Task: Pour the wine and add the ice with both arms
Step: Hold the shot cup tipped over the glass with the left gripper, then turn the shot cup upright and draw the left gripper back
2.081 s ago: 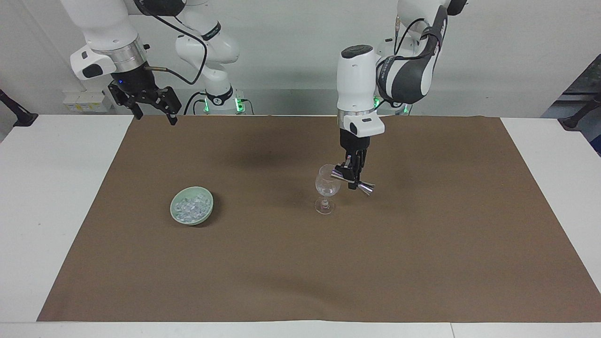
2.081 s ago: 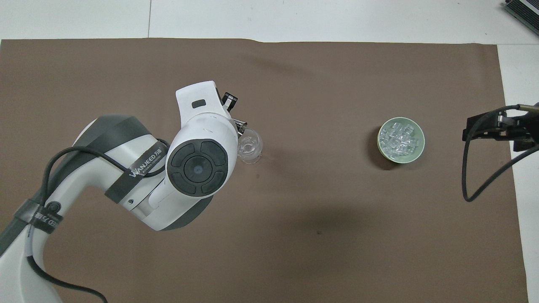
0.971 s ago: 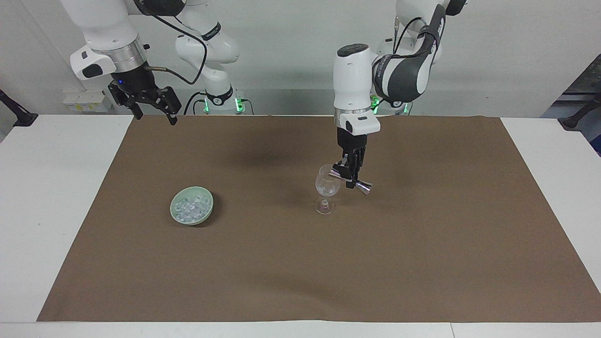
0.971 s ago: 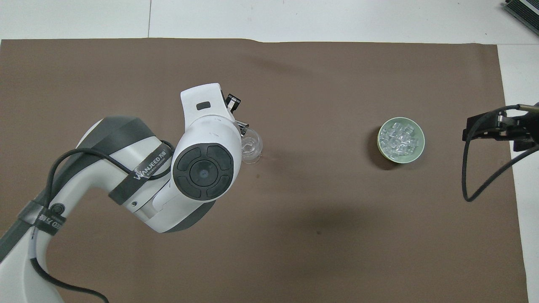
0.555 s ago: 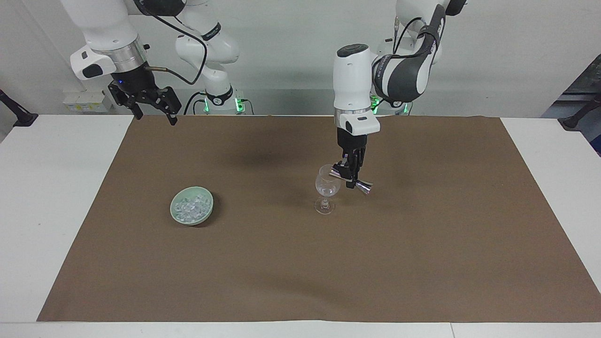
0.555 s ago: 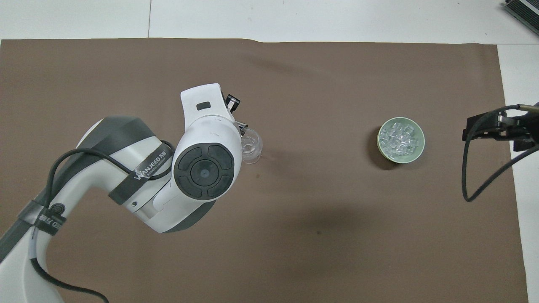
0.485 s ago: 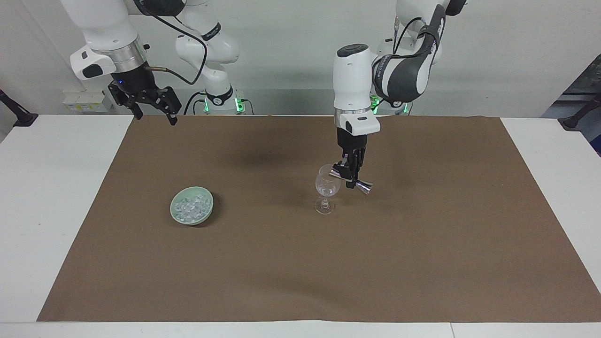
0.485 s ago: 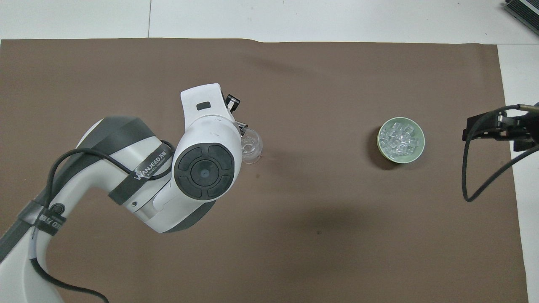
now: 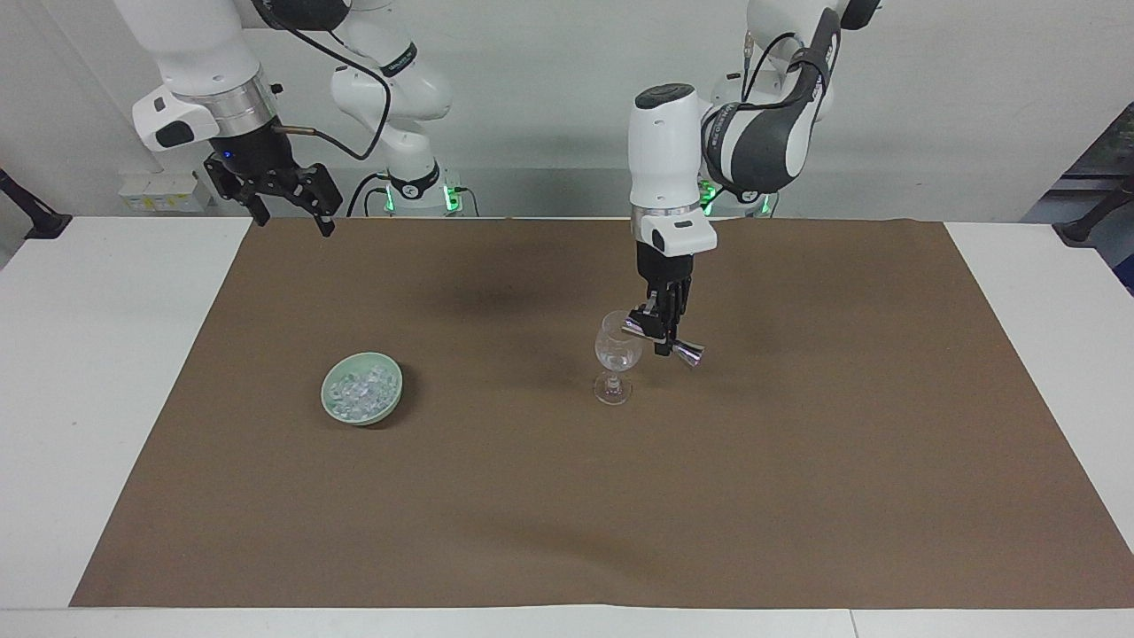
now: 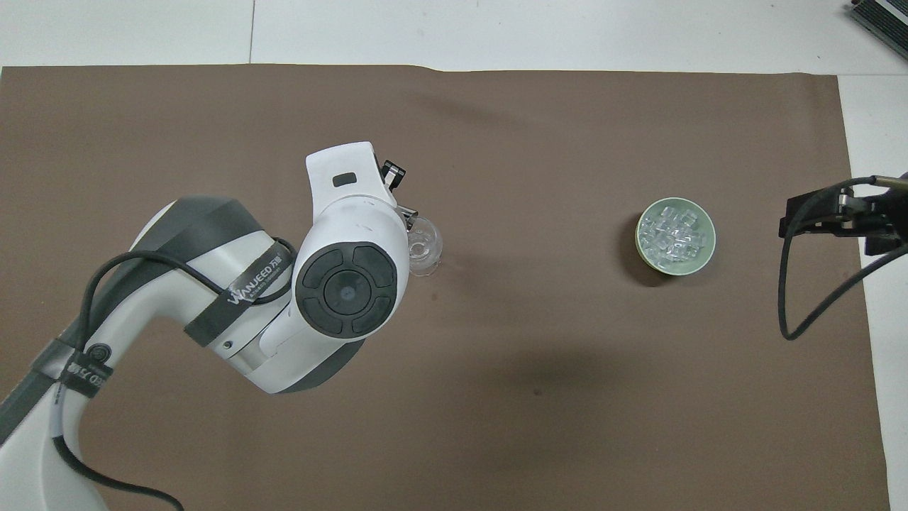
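My left gripper (image 9: 663, 338) is clamped on a small metal jigger (image 9: 666, 340), tipped on its side with one mouth at the rim of the wine glass (image 9: 617, 355), which stands near the middle of the brown mat (image 9: 797, 496). I judge the pour to be under way or nearly done (the wine itself is too clear for me to make out). The ice (image 9: 361, 393) has not been added: it sits heaped in the green bowl (image 9: 391, 396), toward the right arm's end of the mat. My right gripper (image 9: 283, 197) waits up in the air over the mat's edge at that end, jaws spread and empty. The facing view shows the jigger's tilt against the glass; from overhead my own wrist hides most of the jigger, though the glass's open mouth (image 10: 423, 246) and the bowl's cubes (image 10: 674, 234) show plainly there.
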Robot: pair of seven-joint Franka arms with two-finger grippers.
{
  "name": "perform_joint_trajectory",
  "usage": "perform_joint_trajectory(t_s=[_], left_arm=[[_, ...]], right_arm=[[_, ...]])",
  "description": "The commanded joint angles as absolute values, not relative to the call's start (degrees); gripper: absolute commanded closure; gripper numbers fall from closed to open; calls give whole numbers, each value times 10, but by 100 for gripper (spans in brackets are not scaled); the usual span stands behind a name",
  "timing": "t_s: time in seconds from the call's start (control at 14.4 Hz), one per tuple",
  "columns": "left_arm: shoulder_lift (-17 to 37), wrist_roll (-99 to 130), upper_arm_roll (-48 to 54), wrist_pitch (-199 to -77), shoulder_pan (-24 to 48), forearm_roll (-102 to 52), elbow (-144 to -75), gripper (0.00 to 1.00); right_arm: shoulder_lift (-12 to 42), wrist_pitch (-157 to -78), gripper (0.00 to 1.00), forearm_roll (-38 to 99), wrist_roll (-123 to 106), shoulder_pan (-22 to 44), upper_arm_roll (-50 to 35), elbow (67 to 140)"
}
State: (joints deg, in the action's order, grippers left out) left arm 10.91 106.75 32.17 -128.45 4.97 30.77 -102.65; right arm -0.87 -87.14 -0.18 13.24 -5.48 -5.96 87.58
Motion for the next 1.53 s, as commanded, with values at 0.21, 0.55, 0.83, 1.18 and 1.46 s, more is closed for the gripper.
perform_joint_trajectory(t_s=[0.21,0.55,0.83,1.18,1.46], left_arm=[[103,1060,330,-1265,42,223,-1012,100],[94,1049,309,-1227,33,87,-1000,100],[93,966,250,-1175,32,-106,-988,100],[75,882,149,-1125,30,-254,-999,100],[68,829,66,-1088,22,-364,-1024,100]], right_arm=[[-10,-868,0,15,113,-64,-62,876],[-10,-867,0,15,113,-64,-62,876],[-10,-868,0,15,113,-64,-62,876],[-10,-868,0,15,113,-64,-62,876],[-10,-868,0,15,113,-64,-62,876]])
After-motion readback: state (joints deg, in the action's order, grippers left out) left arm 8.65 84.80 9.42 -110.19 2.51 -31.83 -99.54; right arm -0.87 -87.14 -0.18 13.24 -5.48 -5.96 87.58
